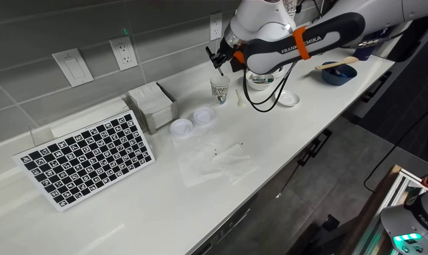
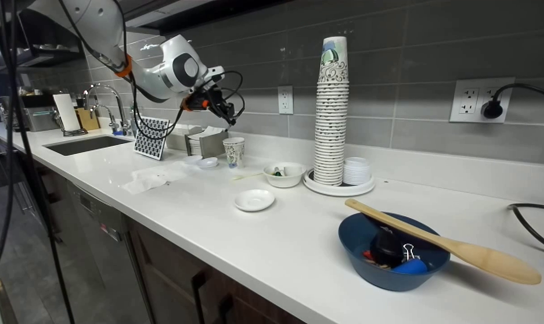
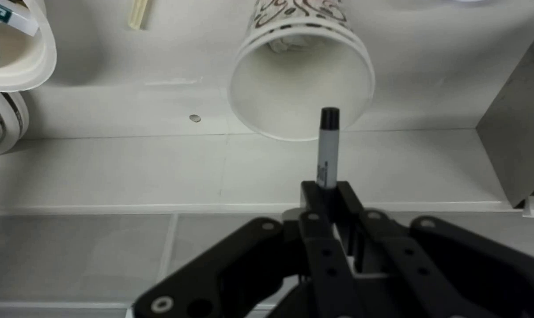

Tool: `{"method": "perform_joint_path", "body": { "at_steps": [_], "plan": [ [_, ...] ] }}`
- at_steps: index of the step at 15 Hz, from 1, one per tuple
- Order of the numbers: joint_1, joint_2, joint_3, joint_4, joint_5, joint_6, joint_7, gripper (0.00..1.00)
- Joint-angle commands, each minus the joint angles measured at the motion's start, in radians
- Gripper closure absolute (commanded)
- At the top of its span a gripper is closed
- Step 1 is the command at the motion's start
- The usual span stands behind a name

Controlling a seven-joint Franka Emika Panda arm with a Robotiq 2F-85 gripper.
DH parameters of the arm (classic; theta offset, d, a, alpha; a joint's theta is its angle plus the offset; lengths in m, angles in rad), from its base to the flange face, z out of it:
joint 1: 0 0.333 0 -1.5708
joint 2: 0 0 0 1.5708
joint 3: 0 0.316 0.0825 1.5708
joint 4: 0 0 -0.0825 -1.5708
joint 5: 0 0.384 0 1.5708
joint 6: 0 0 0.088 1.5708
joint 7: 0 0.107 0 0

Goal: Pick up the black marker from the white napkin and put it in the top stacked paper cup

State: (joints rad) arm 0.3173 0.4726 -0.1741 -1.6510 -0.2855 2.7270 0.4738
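My gripper [image 3: 327, 189] is shut on the black marker [image 3: 328, 152], which has a grey-white body and a black end. In the wrist view the marker points away from the fingers, and its black end overlaps the mouth of the paper cup [image 3: 300, 88]. The cup stands upright on the counter, patterned, with what looks like a second rim just under the top one. In both exterior views the gripper [image 1: 217, 61] [image 2: 230, 118] is above the cup [image 1: 220, 91] [image 2: 234, 154], with the marker tip pointing down close over its rim. The white napkin [image 1: 199, 164] lies flat on the counter.
A white bowl [image 2: 283, 181] with markers and a tall cup stack [image 2: 331, 130] stand beyond the cup. A napkin holder [image 1: 173, 108], two white lids [image 1: 204, 115], a spoon [image 1: 240, 101] and a saucer [image 1: 288, 98] are nearby. The tiled wall [image 1: 171, 39] runs close behind.
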Motion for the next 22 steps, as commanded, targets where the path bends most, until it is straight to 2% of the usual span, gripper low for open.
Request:
{"method": "perform_joint_path", "body": {
  "at_steps": [1,6,7,9,14,16,17,18,19,22],
  "plan": [
    [0.019,0.016,-0.043,0.006,-0.036,0.046,0.074,0.97],
    [0.028,0.024,-0.054,0.004,-0.036,0.024,0.068,0.97],
    [0.029,0.026,-0.052,0.005,-0.031,0.022,0.070,0.63],
    [0.031,0.027,-0.052,0.006,-0.028,0.019,0.072,0.57],
    [0.034,0.022,-0.061,0.009,-0.029,0.003,0.085,0.22],
    [0.028,0.004,-0.061,0.009,-0.023,-0.048,0.077,0.08],
    [0.020,-0.011,-0.052,0.007,-0.016,-0.098,0.059,0.02],
    [0.017,-0.032,-0.055,0.002,-0.027,-0.166,0.052,0.00],
    [-0.007,-0.059,-0.029,-0.015,-0.020,-0.216,-0.001,0.00],
    [-0.093,-0.168,0.064,-0.120,0.021,-0.241,-0.226,0.00]
  ]
}}
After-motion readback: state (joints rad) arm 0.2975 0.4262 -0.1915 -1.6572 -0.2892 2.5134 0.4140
